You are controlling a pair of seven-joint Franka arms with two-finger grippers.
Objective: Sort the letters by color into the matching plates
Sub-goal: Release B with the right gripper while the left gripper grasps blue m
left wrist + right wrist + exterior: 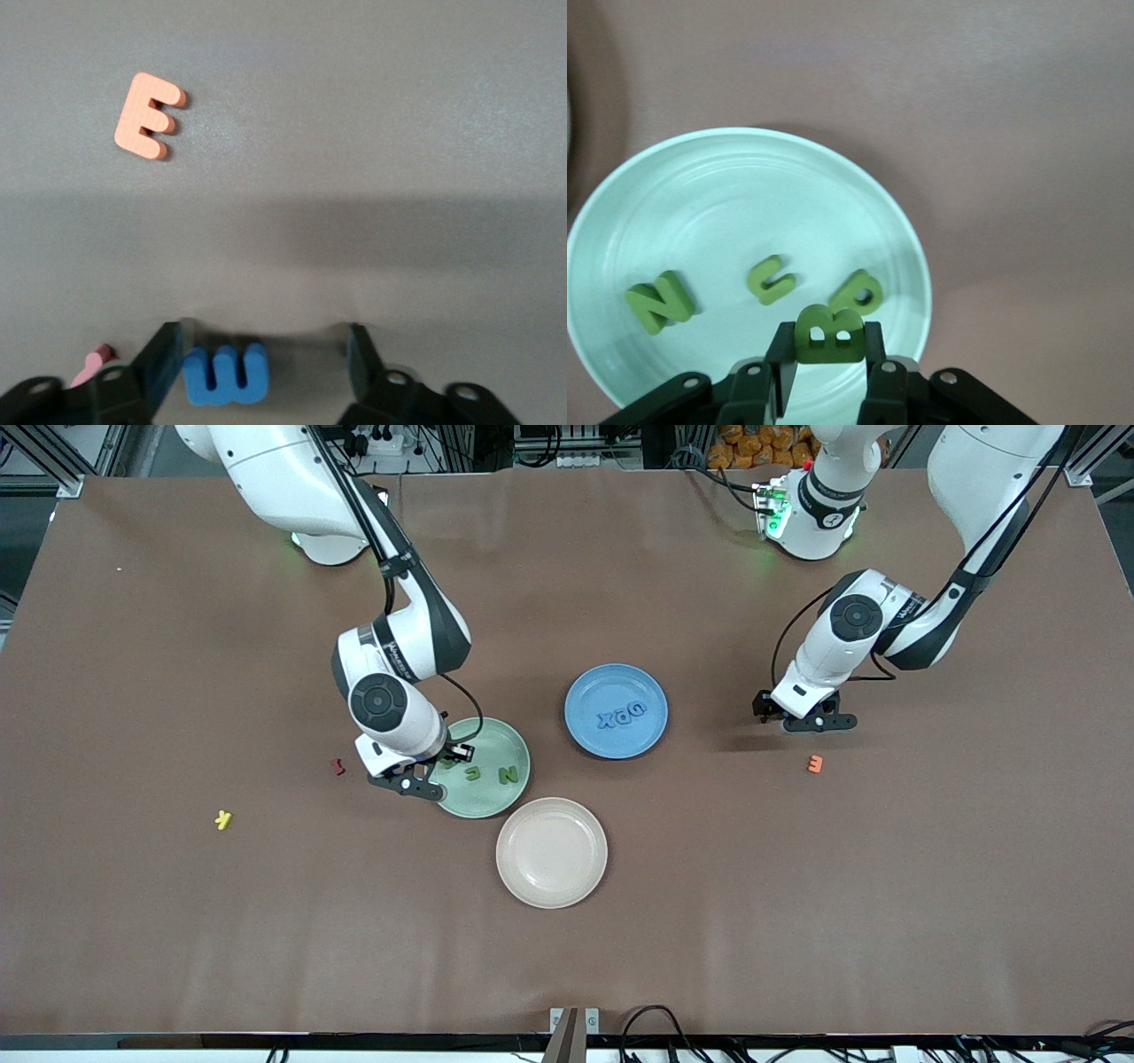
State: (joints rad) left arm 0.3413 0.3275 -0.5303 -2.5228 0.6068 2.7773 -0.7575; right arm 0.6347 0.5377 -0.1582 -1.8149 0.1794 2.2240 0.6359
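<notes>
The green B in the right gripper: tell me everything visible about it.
The green B is a small, chunky, matte toy letter, foam-like, with two holes through it. It stands upright, pinched at its sides between the fingers of the right gripper, above the mint green plate. Three other green letters lie flat in that plate; whether the B touches it cannot be told.

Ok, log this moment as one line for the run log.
right gripper: shut on green B, over green plate | left gripper: open, fingers around blue letter on table | blue plate: three letters
</notes>
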